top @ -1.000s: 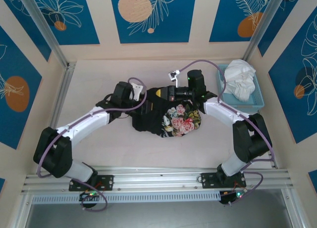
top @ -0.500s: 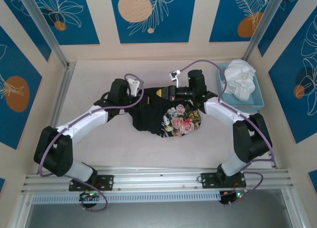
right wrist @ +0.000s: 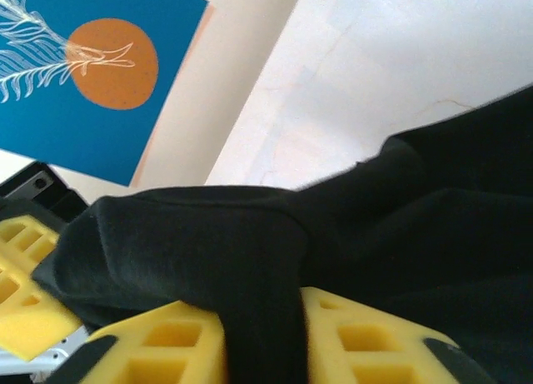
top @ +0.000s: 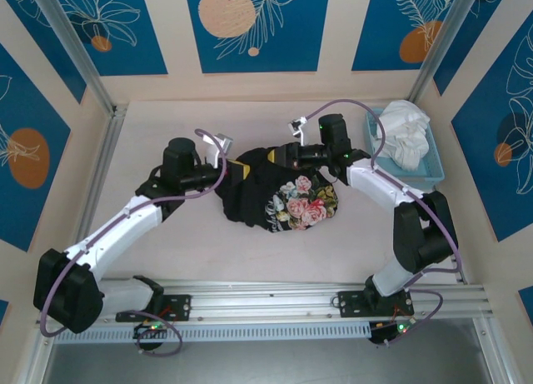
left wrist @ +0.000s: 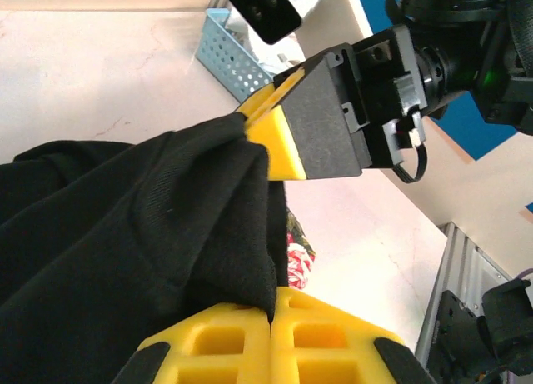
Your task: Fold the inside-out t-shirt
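The inside-out t-shirt (top: 250, 196) is a bunched black heap at mid-table, its pink floral patch (top: 306, 199) facing up on the right. My left gripper (top: 239, 167) holds the heap's upper left edge; in the left wrist view it (left wrist: 272, 305) is shut on a pinch of black cloth (left wrist: 150, 234). My right gripper (top: 272, 157) sits close beside it at the upper edge. In the right wrist view its jaws (right wrist: 262, 313) stand parted, with a thick fold of the shirt (right wrist: 208, 251) still lying between them. The two grippers are nearly tip to tip.
A light-blue perforated bin (top: 379, 163) stands at the back right, holding a white cloth garment (top: 405, 132). Its corner (left wrist: 229, 59) shows behind the right gripper in the left wrist view. Metal frame rails run along both sides and the near edge.
My left gripper closed on the shirt and rose, drawing the cloth with it. The right gripper's jaws have parted around the fold they had pinched.
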{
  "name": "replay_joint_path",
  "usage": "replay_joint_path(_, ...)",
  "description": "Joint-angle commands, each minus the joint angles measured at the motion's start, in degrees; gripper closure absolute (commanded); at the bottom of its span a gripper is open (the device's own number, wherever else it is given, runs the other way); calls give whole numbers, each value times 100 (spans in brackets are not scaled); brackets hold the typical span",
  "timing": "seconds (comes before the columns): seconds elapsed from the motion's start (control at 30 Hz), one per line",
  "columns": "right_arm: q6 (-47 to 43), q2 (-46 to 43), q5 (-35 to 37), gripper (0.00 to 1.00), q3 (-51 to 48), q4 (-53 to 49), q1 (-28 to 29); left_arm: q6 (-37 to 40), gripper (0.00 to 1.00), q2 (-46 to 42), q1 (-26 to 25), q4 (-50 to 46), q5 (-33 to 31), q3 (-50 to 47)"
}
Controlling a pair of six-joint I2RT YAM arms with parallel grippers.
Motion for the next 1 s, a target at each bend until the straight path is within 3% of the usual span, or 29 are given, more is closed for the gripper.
replay_joint_path(0.0, -567, -334, 335, 67, 171, -888, -24, 103, 100, -50, 57, 230, 260, -26)
replay_joint_path(0.17, -1556, -940, 1484, 61, 48, -1692, 74, 42, 100, 3, 58, 312, 288, -18)
replay_joint_path(0.3, -2009, -1558, 2026, 60, -321, -1534, 331, 22, 100, 77, 57, 322, 305, -9)
replay_joint_path(0.57, -2357, -1443, 2261, 65, -271, -1232, 1191, -32, 100, 160, 57, 375, 334, 9)
replay_joint_path(0.97, -2133, -562, 2053, 53, -31, -690, 1340, -121, 100, 172, 57, 498, 404, -53)
